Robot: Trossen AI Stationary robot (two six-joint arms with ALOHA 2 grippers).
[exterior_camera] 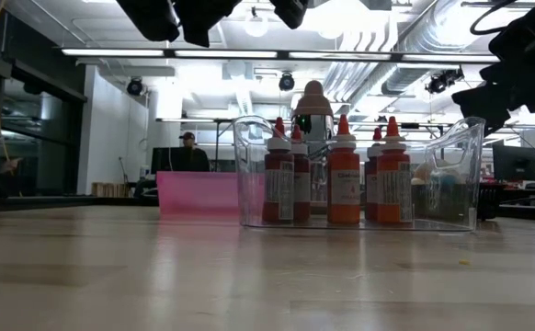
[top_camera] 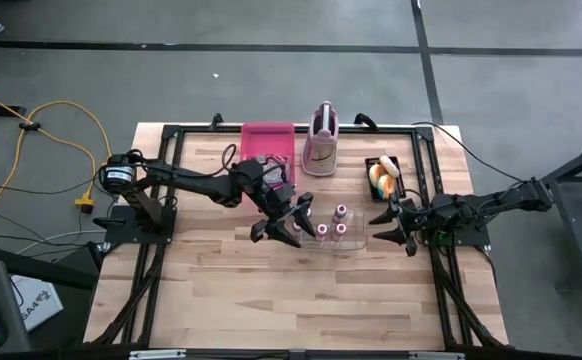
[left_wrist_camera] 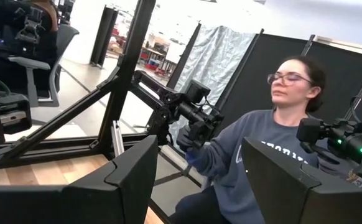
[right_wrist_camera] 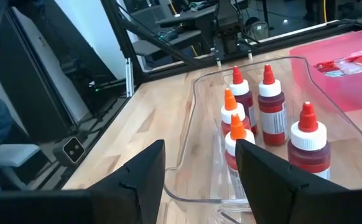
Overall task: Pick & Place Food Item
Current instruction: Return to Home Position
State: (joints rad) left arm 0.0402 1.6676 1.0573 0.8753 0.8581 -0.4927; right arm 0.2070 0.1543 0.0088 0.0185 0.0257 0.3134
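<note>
**High view:** Both dark arms reach over the pale wooden table [top_camera: 271, 300]. The left gripper [top_camera: 279, 234] hangs with its fingers spread and empty, just beside a clear plastic tub [top_camera: 333, 240] holding red sauce bottles [top_camera: 340, 212]. The right gripper [top_camera: 389, 232], also spread and empty, is at the tub's opposite side. The task's round food pieces [top_camera: 379, 178], orange and pale, lie in the black rectangular bin [top_camera: 395, 162] near the right arm. A pink plastic tray [top_camera: 268, 140] stands toward the table's far edge.

**Low view:** The tub's wall [exterior_camera: 451, 175] and its bottles [exterior_camera: 344, 179] fill the middle, with the pink tray [exterior_camera: 199, 195] behind. Dark arm parts hang at the top edge, above the bottle caps.

**Left wrist view:** The left gripper [left_wrist_camera: 199, 186] has its fingers wide apart with nothing between them. It faces the room, where a person in a grey-blue sweatshirt [left_wrist_camera: 243, 155] sits.

**Right wrist view:** The right gripper [right_wrist_camera: 199, 180], fingers parted and empty, looks down onto the tub and bottles.

With the food binned, a clean return likely means raising each arm first. Each then draws back toward its own side, keeping clear of the tub, the bottle caps and the black bin.
</note>
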